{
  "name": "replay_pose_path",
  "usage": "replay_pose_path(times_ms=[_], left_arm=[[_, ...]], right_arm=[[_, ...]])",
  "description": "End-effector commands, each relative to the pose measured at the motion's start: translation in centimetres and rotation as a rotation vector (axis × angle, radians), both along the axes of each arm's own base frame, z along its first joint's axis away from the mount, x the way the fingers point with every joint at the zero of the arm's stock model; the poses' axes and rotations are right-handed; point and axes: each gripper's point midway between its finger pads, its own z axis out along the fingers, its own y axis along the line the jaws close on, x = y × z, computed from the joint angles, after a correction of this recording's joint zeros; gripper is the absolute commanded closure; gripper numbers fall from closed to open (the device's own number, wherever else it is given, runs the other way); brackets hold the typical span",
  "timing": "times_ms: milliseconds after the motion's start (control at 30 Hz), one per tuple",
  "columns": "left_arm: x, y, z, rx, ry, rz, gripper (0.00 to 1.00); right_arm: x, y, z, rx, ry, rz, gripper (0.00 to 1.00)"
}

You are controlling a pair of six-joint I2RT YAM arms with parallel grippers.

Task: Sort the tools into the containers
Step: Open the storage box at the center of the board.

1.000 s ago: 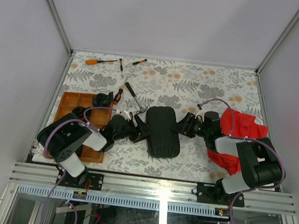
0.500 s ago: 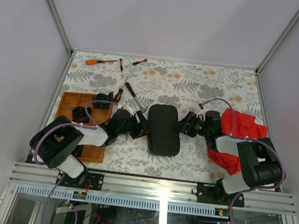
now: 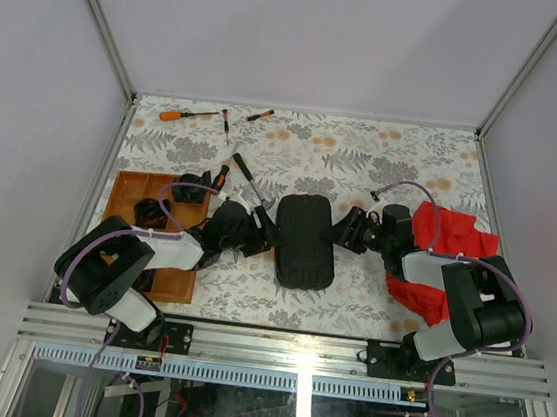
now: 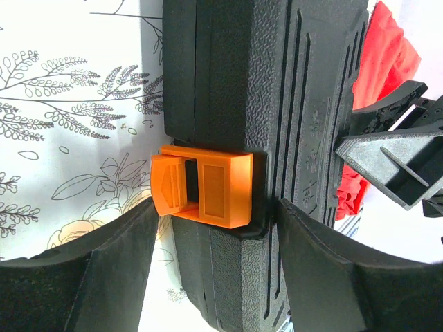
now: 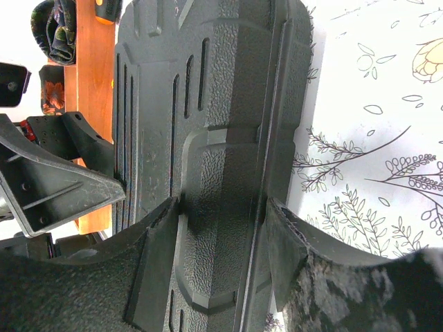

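The left gripper [image 4: 216,206] had its jaws closed round the latch edge of the black tool case [image 3: 305,242]. One finger lay on the ribbed face and the other on the opposite side, its tip beside the orange latch [image 4: 202,185]. Straight across the case, the right gripper [image 5: 223,204] had its jaws clasped on the other long edge, a finger pressed to each face. The case sat shut between the two grippers, resting on the floral cloth [image 3: 364,168].

Just beyond the left jaws, on their far side, a slim black-handled hammer [image 3: 249,183] lay at a slant, its near end close to the case's corner. Behind the left gripper stood the wooden tray [image 3: 125,183], with dark items in its compartments that were too small to make out. An orange-and-black handled tool [image 3: 220,176] lay at the tray's far corner. Well past the left jaws, near the far edge of the cloth, lay an orange-handled screwdriver [image 3: 184,114] and two small drivers [image 3: 226,122]. Behind the right gripper, a red cloth [image 3: 447,233] lay bunched beside its arm.
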Motion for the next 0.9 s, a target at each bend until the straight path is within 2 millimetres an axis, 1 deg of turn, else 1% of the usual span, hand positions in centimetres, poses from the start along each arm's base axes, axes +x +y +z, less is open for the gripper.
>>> replay_pose_path(times_ms=[0,233,333,567,667,733,867], left_arm=[[-0.3,0.8,-1.6,0.062,0.005,0.011,0.5],[0.1,1.4,-1.5,0.094,-0.01,0.036,0.5],[0.2,1.4,-1.0,0.083,-0.03,0.042,0.46],[0.2,0.4,0.9,-0.02,-0.086,0.016,0.38],[0.1,0.3,1.3,-0.072,-0.085,0.016,0.35],[0.2,0.2,1.9,-0.12,-0.096,0.016,0.33],[0.2,0.1,2.4,-0.179,-0.094,0.011,0.31]], right_arm=[[-3.6,-2.8,-6.2,-0.193,0.187,-0.021,0.51],[-3.7,-2.9,-6.4,-0.194,0.191,-0.018,0.51],[-3.7,-2.8,-6.4,-0.194,0.191,-0.017,0.5],[-3.7,-2.8,-6.4,-0.193,0.194,-0.016,0.5],[-3.8,-2.8,-6.4,-0.193,0.196,-0.013,0.5],[-3.8,-2.8,-6.4,-0.193,0.198,-0.012,0.5],[-3.9,-2.8,-6.6,-0.195,0.2,-0.009,0.5]])
